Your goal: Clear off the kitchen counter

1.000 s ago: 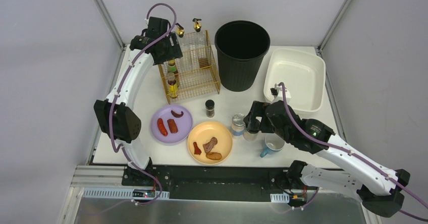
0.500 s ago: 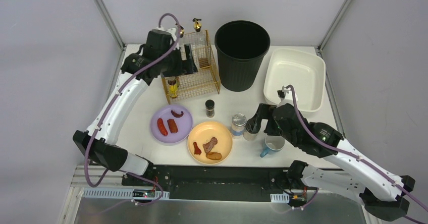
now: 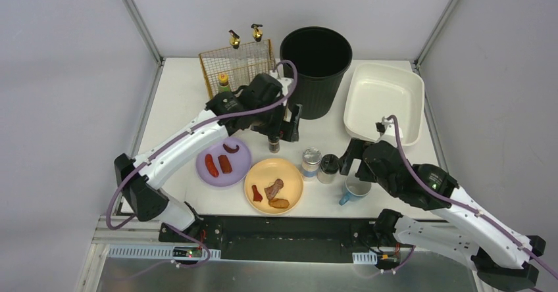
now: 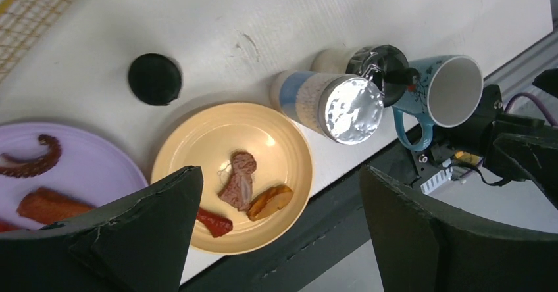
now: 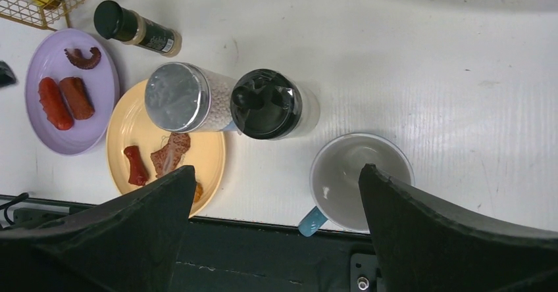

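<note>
The kitchen counter [image 3: 177,108] holds a purple plate [image 3: 238,171] with sausage pieces, a yellow plate [image 3: 289,173] with food scraps, a black-capped spice jar [image 3: 273,142], a silver-lidded shaker [image 3: 310,162], a black-lidded shaker [image 3: 328,167] and a blue mug [image 3: 356,188]. My left gripper [image 3: 284,129] is open and empty, hovering by the spice jar; in the left wrist view [image 4: 279,233] it hangs over the yellow plate [image 4: 276,141]. My right gripper [image 3: 351,155] is open and empty beside the black-lidded shaker [image 5: 266,104] and above the mug [image 5: 360,181].
A black bin [image 3: 315,62] stands at the back centre. A white tub [image 3: 385,102] sits at the back right. A gold wire rack [image 3: 237,68] with bottles stands at the back left. The black front rail [image 3: 283,229] runs below the plates.
My left arm has swung from the wire rack at the back left to the middle, above the spice jar. My right gripper has drawn back slightly right of the shakers.
</note>
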